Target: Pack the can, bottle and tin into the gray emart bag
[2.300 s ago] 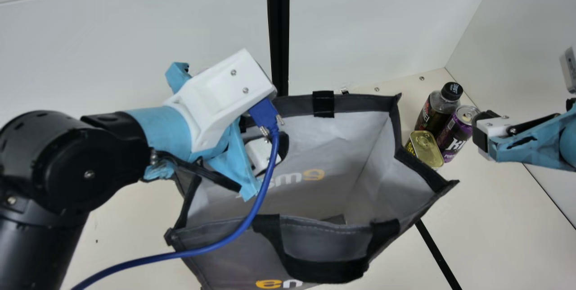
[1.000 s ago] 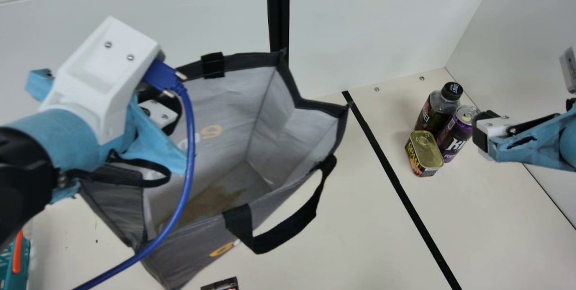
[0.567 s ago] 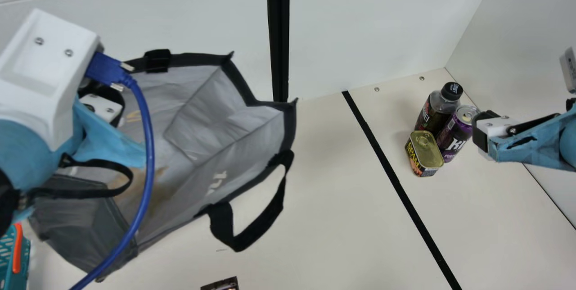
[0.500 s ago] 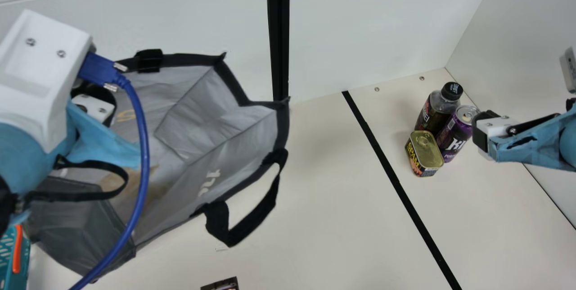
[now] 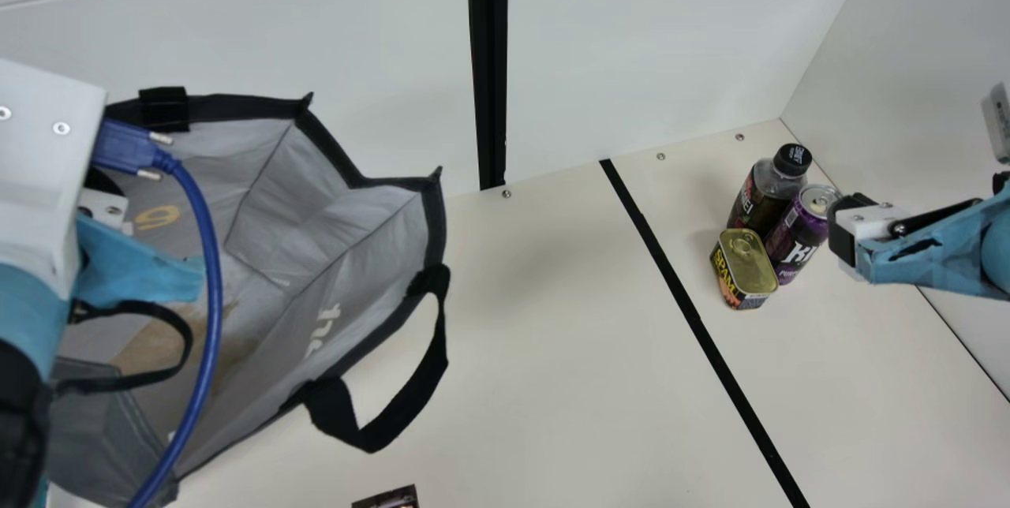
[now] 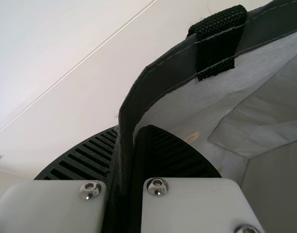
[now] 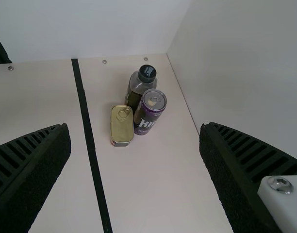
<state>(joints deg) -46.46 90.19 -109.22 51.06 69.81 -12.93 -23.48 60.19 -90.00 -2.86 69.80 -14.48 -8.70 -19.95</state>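
The left gripper (image 6: pixel 130 128) has its jaws pressed closed on the rim of the gray bag (image 5: pixel 316 232), near a black strap end (image 6: pixel 219 43), so only a thin fold of cloth is in them. The right gripper (image 7: pixel 134 125) has its jaws spread wide, with nothing held. The can (image 5: pixel 797 236), bottle (image 5: pixel 761 200) and tin (image 5: pixel 746 259) stand together on the bench (image 5: pixel 568 319), near the side wall and well apart from the bag; none is packed.

The step in hand looks like setting the bag's mouth. It gapes and leans, and the cloth could slip from that narrow pinch if the left arm tugs hard, or the bag could topple once let go. A sagging side would narrow the mouth and catch whatever is lowered in (the loose handle (image 5: pixel 387 413) might snag too). The blue cable (image 5: pixel 207 311) crosses in front of the bag and could drag on the rim.

On the other side, the three stand so close that gripping the can might knock over the bottle or shove the tin
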